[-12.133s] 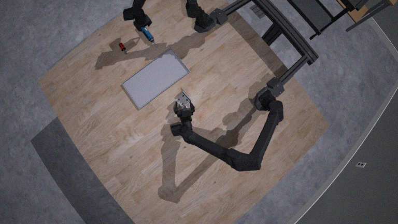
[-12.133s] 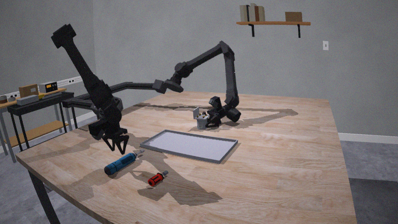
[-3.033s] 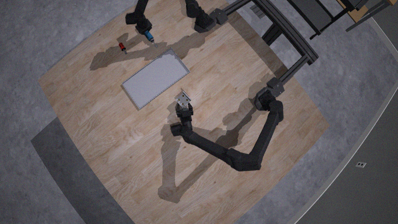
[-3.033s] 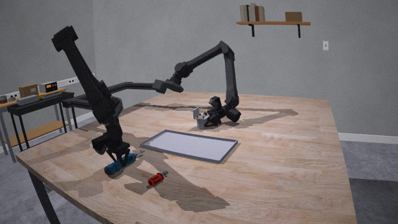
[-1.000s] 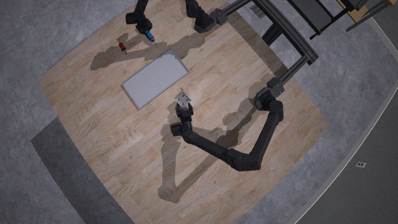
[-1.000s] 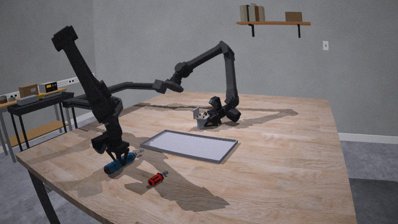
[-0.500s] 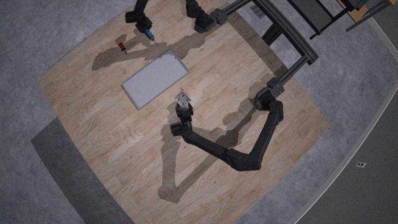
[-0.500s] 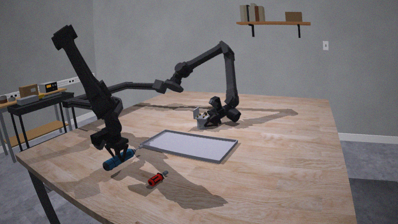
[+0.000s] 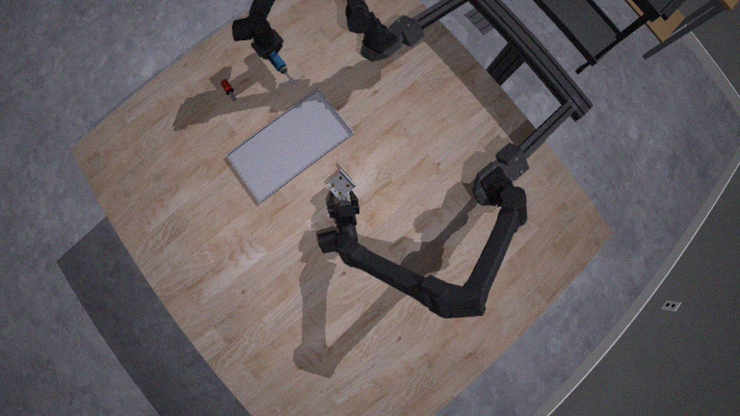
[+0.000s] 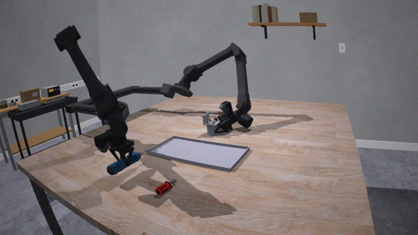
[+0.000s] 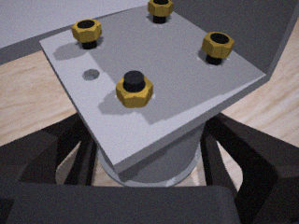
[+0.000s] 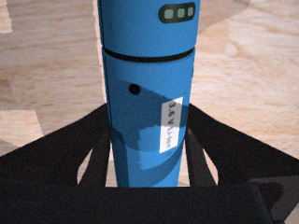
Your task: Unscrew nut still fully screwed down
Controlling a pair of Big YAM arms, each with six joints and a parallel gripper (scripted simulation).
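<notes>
A: While the right gripper [image 9: 276, 56] [image 10: 123, 159] [image 12: 148, 112] holds the blue driver [image 9: 277, 62] [image 10: 115, 167] [image 12: 149, 70] round its fat barrel, where is the nut it needs?

B: Out past the driver's nose and a bit to one side, beyond the end of the tray [image 9: 305, 168] [image 10: 231, 168] [image 11: 14, 54]. The joint module [image 10: 210, 130] [image 11: 163, 161] stands there, well apart from the nose.

A: Which arm is nearer to it?

B: The left one. The left gripper [image 9: 342, 197] [image 10: 219, 128] [image 11: 149, 113] looks shut round the module, under the bracket [image 9: 342, 182] [image 10: 211, 122] [image 11: 140, 51]. That should stop it from spinning or falling.

A: How does the driver lie?

B: Nearly flat, with its long side pointing roughly toward the module. The studs point up, so I think the right arm must carry it over and tip its nose straight down.

A: What does the right nut look like?

B: The low nut [image 11: 135, 98] is gold with six sides. It sits down on the grey plate, and its black stud pokes out on top. The other three nuts sit up high.

A: So don't pick a high one!

B: Yes, and don't bump the left gripper.
</notes>
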